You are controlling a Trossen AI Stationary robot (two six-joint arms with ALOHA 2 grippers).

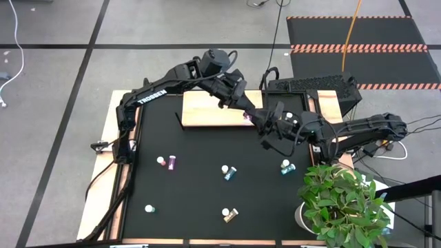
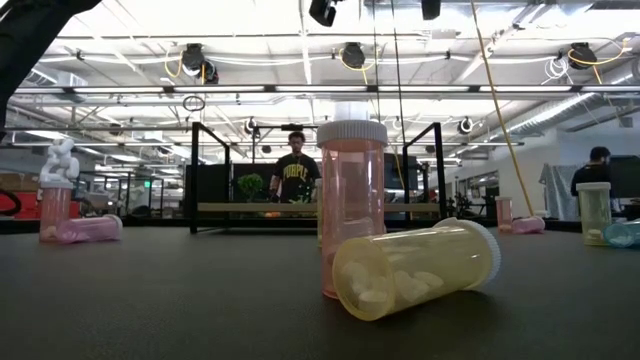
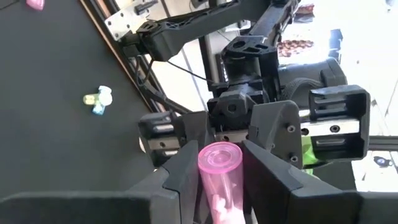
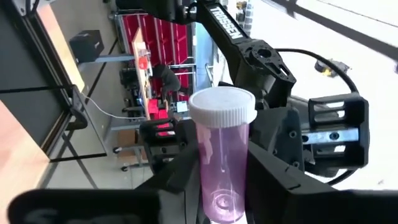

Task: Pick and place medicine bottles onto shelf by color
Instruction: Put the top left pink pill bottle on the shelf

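Handing over a pink bottle above the shelf's near right corner, the left gripper and right gripper both pinch it, so next the left should let go.

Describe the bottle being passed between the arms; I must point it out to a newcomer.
Find the light wooden shelf at the table's far side. At its right end the left hand and right hand meet around a pink bottle. It alone is off the table.
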